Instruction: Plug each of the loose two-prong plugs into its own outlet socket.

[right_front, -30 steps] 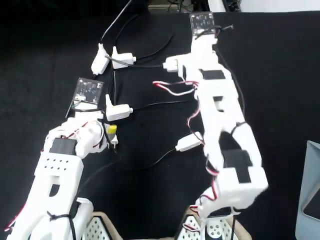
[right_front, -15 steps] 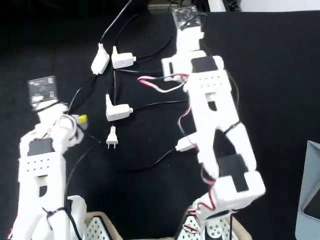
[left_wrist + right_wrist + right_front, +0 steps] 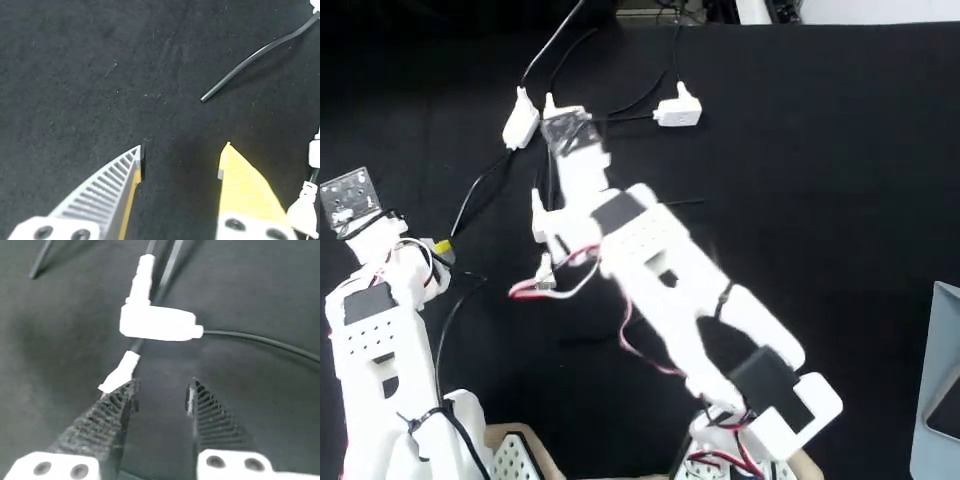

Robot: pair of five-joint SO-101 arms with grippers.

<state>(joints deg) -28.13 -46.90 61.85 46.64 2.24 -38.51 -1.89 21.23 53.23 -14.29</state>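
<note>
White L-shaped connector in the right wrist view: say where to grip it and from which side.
Probably the straight body of the L-shaped connector, between bent neck and cable exit. It lies flat, so bring the open right gripper down from above, closing across its narrow width.

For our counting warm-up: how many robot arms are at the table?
2. The left arm stands at the left of the table; the right arm stretches diagonally across its middle.

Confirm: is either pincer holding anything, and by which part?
Nothing held. Left pincer is open over the black tabletop; right pincer is open, short of the white right-angle plastic connector.
</note>
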